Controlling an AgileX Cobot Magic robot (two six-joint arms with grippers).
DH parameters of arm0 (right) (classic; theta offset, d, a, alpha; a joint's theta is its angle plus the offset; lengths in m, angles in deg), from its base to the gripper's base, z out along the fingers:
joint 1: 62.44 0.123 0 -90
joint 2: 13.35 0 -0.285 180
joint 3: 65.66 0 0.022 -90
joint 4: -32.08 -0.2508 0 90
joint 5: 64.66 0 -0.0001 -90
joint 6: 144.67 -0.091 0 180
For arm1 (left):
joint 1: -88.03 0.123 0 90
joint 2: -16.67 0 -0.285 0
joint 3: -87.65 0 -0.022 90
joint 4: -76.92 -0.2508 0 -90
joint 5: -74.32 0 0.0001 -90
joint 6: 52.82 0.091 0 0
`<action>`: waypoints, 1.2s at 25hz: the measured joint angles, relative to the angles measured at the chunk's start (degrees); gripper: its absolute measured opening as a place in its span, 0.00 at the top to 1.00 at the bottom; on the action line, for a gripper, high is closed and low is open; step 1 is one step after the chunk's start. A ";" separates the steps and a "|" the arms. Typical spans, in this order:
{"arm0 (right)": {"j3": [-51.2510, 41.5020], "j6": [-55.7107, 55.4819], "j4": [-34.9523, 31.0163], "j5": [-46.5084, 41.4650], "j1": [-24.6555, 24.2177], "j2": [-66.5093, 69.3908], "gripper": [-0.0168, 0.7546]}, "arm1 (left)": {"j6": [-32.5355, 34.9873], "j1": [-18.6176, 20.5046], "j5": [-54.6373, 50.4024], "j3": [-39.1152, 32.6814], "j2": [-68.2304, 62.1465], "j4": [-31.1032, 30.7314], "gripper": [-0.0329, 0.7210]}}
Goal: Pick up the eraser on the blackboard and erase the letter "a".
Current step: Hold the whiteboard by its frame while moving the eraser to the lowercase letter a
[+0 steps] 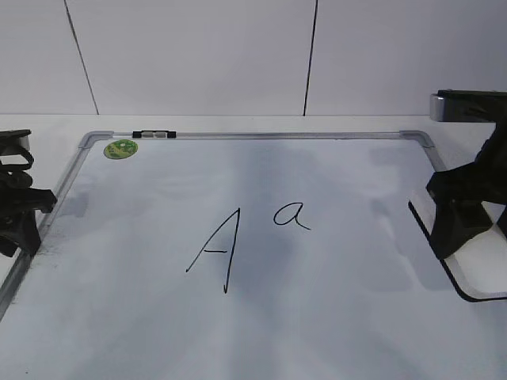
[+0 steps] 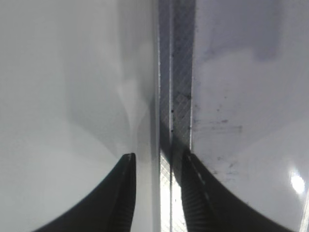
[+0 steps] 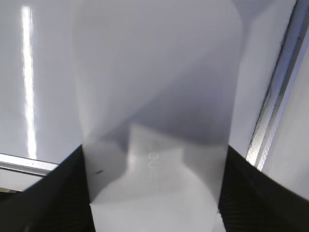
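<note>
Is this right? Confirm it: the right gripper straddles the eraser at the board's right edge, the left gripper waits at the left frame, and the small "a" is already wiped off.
One thing is wrong: the letter "a" is not wiped off. The exterior view shows it intact on the blackboard. The rest holds: the right gripper straddles the eraser, and the left gripper sits at the left frame.

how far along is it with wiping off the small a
Early stage. Done: the right gripper has reached the eraser at the blackboard's right edge, its fingers on either side of it. In hand: the grasp, with the eraser already lifted off the board. Left: carry it over and wipe the letter "a", which is fully intact beside the capital A. The left gripper sits open over the frame.
</note>
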 joint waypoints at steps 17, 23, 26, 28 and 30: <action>0.00 0.00 0.00 0.00 0.00 0.00 0.25 | -0.65 0.00 0.83 0.09 0.00 0.31 0.93; 0.00 0.00 0.00 0.00 0.00 0.00 0.25 | -0.78 0.00 0.83 0.09 0.00 0.31 0.94; 0.00 0.00 0.00 0.00 0.00 0.00 0.25 | -0.78 0.00 0.83 0.09 0.00 0.31 0.94; 0.17 0.00 -0.10 0.00 0.00 0.00 0.25 | -0.78 0.00 0.83 0.09 0.00 0.31 0.94; 1.05 0.00 -0.10 -0.05 0.57 0.12 0.25 | -0.78 0.00 0.83 0.09 0.00 0.31 0.94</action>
